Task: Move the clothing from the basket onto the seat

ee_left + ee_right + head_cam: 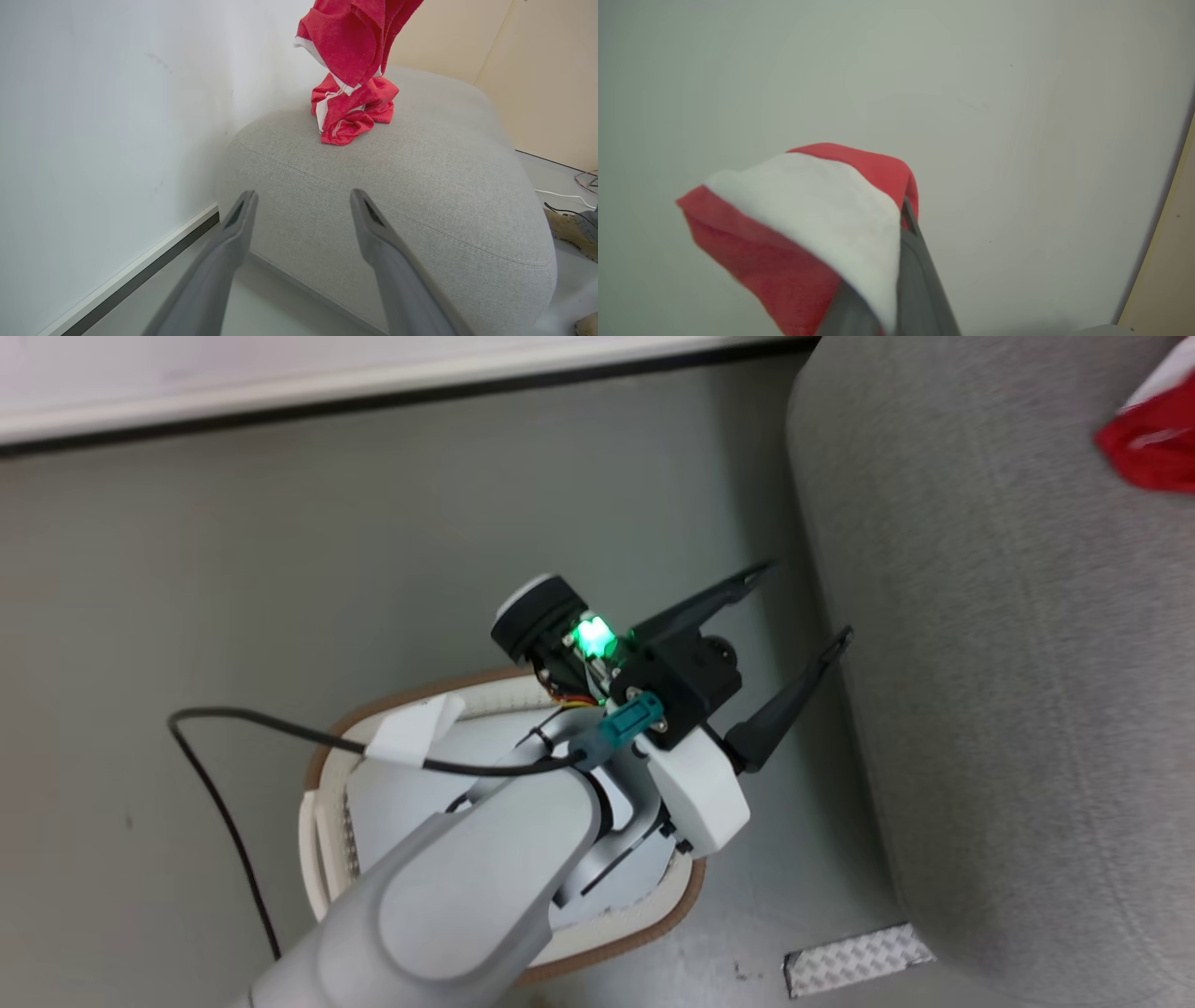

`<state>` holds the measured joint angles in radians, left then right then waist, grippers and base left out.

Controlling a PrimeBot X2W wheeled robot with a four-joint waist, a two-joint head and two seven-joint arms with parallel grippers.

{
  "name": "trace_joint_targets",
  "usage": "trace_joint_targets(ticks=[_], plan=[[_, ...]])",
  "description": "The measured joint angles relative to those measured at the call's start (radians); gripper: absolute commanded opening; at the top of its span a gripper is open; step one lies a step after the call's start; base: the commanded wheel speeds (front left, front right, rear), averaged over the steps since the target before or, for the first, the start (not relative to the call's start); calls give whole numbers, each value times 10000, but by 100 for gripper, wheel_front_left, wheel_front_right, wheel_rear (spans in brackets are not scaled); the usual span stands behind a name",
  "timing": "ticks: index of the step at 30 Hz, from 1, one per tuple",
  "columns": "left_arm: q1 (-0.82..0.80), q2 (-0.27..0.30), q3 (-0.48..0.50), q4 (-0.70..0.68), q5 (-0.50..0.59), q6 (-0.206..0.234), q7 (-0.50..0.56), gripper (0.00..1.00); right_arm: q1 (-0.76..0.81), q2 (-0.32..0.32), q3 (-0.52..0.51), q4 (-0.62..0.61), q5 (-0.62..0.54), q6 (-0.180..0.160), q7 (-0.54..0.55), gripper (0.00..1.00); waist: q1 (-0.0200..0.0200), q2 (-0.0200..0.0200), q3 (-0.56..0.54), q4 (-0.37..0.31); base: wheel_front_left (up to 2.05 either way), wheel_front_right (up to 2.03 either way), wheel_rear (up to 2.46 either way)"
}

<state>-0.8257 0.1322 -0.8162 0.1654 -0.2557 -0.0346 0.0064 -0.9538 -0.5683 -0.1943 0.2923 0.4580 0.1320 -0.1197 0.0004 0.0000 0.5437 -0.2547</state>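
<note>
While the left gripper (805,602) is hovering between the laundry basket (316,840) and the grey sofa (1008,709) with its jaws standing wide apart, the right gripper (903,217) is clamping its jaws together on red sportswear (784,270) with white trim. That clothing is hanging in the air above the sofa, a separate red piece lying crumpled on the seat below.

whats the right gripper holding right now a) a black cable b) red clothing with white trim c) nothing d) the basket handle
b, the right wrist view shows the right gripper shut on the red clothing, whose white band drapes over it.
</note>
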Motion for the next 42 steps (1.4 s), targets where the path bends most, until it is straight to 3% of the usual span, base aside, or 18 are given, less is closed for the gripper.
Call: trace_joint_targets(ticks=[7,16,17,18,19,24,33,42], plan=[[-728,-190,-136,79,184,-88,-96,100,-1717,-924,-1457,2665,-1866,0,-33,0,0,0,1345,620,0,0,0],[-1085,-474,-399,456,272,-82,-431,100,-994,-199,-3112,6171,-3622,0,-1110,0,-1,0,2111,1404,0,0,0],[-1078,-464,-401,531,270,-67,-447,100,-921,-98,-3256,6381,-3741,0,-1197,4,-1,0,2076,1427,0,0,0],[-1068,-449,-385,589,268,-38,-491,100,-862,-4,-3386,6546,-3848,0,-1266,22,-2,0,2024,1428,0,0,0],[-1051,-433,-364,640,261,-15,-535,100,-795,50,-3503,6642,-4023,0,-1306,98,-2,0,1960,1417,0,0,0],[-751,-288,-282,911,107,144,-788,100,-313,529,-3614,6621,-4057,0,-1413,100,-2,0,1483,1330,0,0,0],[379,21,46,1450,-261,742,-1390,100,2510,1407,-2635,3914,-3348,0,-1427,100,-5,0,-22,1253,0,0,0],[2367,288,836,2115,-1329,1555,-2123,100,6067,2765,-1597,748,-2748,0,-1448,100,-6,0,-2107,1550,0,0,0]])
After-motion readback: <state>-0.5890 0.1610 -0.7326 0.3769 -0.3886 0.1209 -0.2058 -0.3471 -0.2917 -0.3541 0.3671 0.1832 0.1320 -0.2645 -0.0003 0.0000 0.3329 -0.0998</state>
